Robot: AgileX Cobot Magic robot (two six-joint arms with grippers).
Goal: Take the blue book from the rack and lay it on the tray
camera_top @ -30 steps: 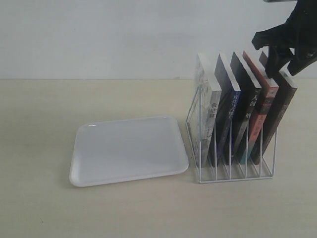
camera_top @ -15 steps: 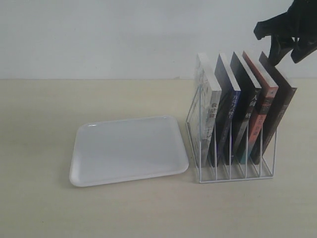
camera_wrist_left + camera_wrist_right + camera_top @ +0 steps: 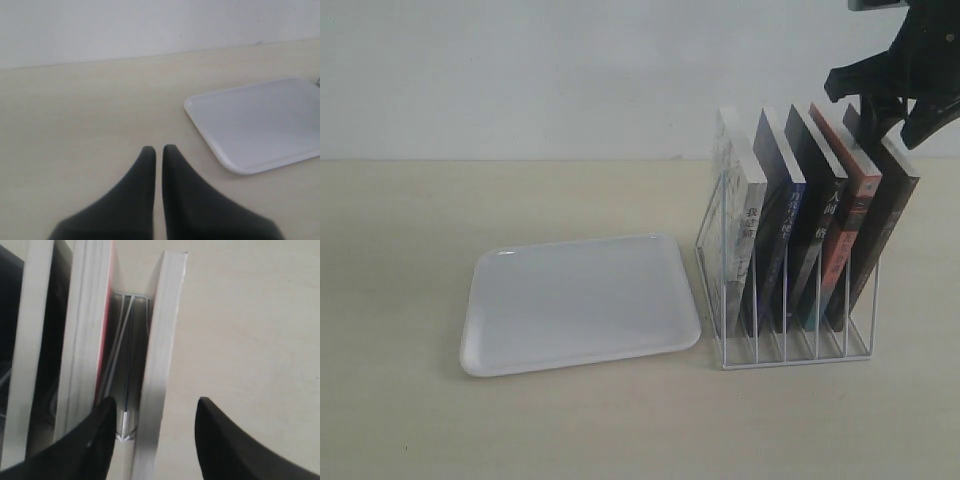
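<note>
The blue book point(image 3: 784, 232), blue spine facing out, stands in the second slot from the left of the white wire rack point(image 3: 794, 356), between a white-spined book and a black-spined one. The white tray point(image 3: 580, 300) lies flat and bare to the rack's left; it also shows in the left wrist view as the tray point(image 3: 260, 122). My right gripper point(image 3: 885, 122) hangs open over the rack's right end. In the right wrist view its fingers point(image 3: 154, 409) straddle the page edge of the outermost dark brown book point(image 3: 161, 340), beside the red-covered book point(image 3: 90, 315). My left gripper point(image 3: 156, 149) is shut and empty over bare table.
Five books lean rightward in the rack, including an orange-spined one point(image 3: 853, 222) and the dark brown one point(image 3: 892, 222) at the far right. The pale wooden table point(image 3: 410, 250) runs back to a white wall.
The right gripper rose off the rightmost books, then came back down a little to the left, over the same end of the rack. Books, tray and left gripper stayed put.
</note>
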